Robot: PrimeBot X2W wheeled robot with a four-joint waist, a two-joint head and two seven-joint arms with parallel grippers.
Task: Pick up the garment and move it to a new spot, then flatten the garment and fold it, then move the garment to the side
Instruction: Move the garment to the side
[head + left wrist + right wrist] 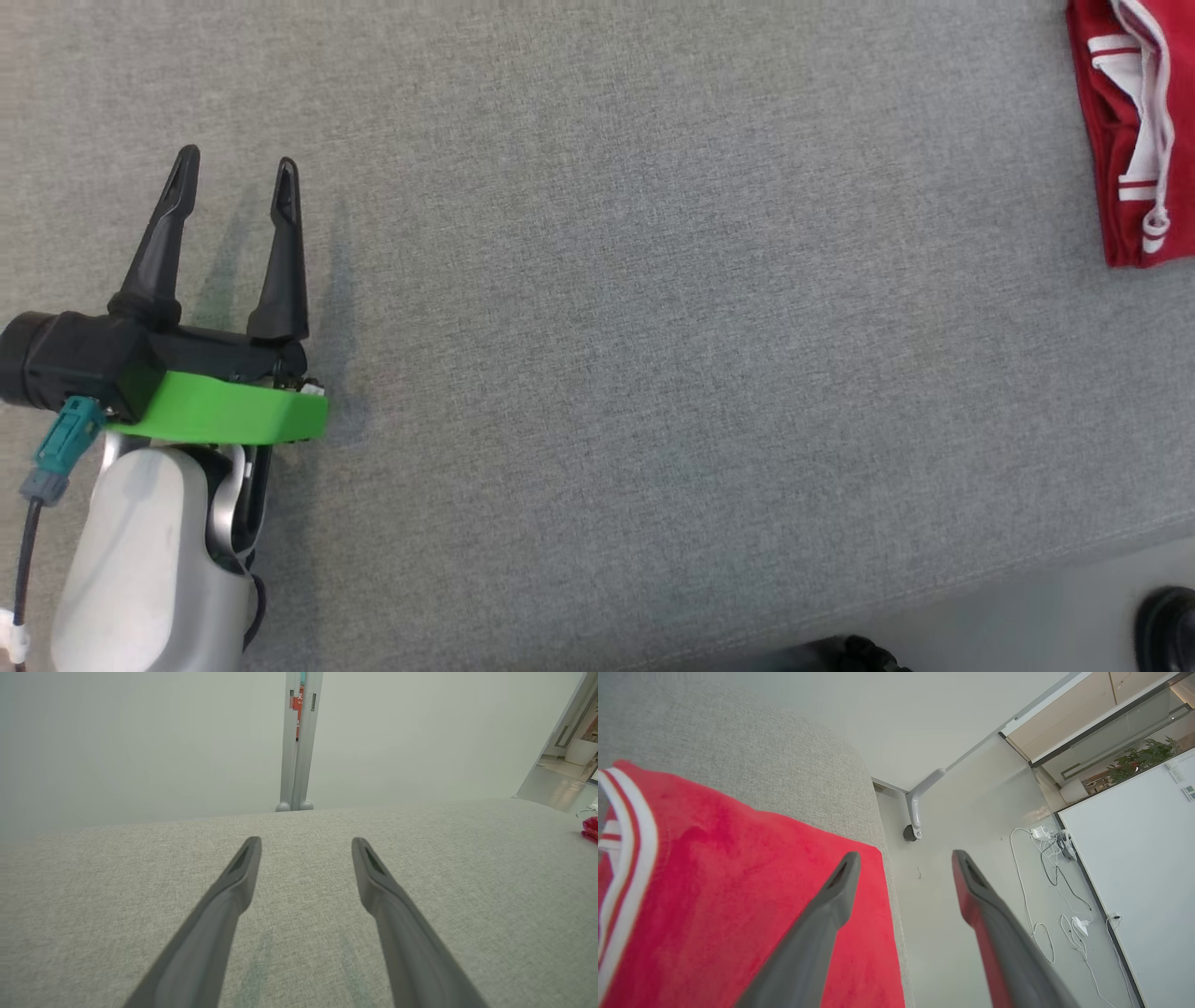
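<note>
Bright, even, diffuse light; faint shadow beside left pincer point(238, 159); wide-angle edge distortion.

A grey woven fabric surface point(597, 327) spreads wide, and its near edge drops to a pale floor point(1046, 625). Beyond its far edge stands a plain pale wall point(140, 742), split by a grey metal post point(299, 742) with two round feet. Past the surface's right edge, loose white cables point(1052, 841) lie on the glossy floor beside a white panel point(1134, 882). A glass partition point(1101, 742) and a green plant point(1141, 758) stand farther off. The light is soft and even.
</note>
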